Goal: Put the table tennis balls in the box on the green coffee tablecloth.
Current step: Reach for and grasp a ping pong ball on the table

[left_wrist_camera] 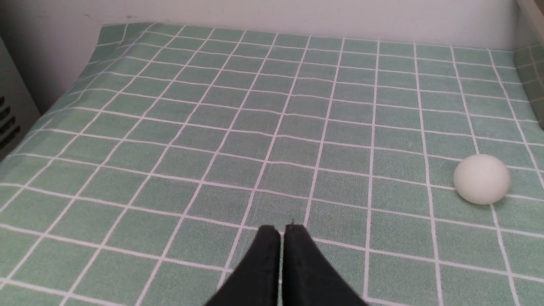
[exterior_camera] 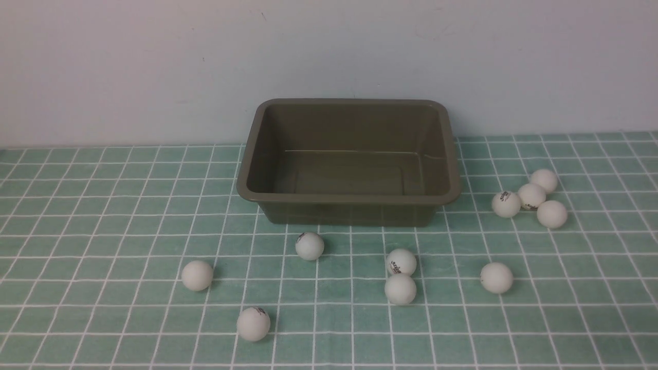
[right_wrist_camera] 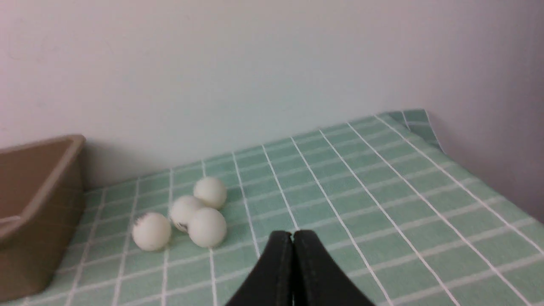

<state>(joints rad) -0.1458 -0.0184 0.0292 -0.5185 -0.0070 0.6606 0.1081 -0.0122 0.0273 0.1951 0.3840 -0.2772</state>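
My left fingers (left_wrist_camera: 267,263) and right fingers (right_wrist_camera: 277,263) are pressed together; table tennis balls (exterior_camera: 309,245) lie scattered near the box (exterior_camera: 348,198).

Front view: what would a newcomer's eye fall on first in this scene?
The olive-brown box stands empty at the middle back of the green checked tablecloth, near the wall. Ten white table tennis balls lie on the cloth outside it: six scattered in front of it, and a cluster of four to its right.

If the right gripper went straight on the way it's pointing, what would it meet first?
Probably the wall; the right gripper points past the ball cluster, though depth is unclear.
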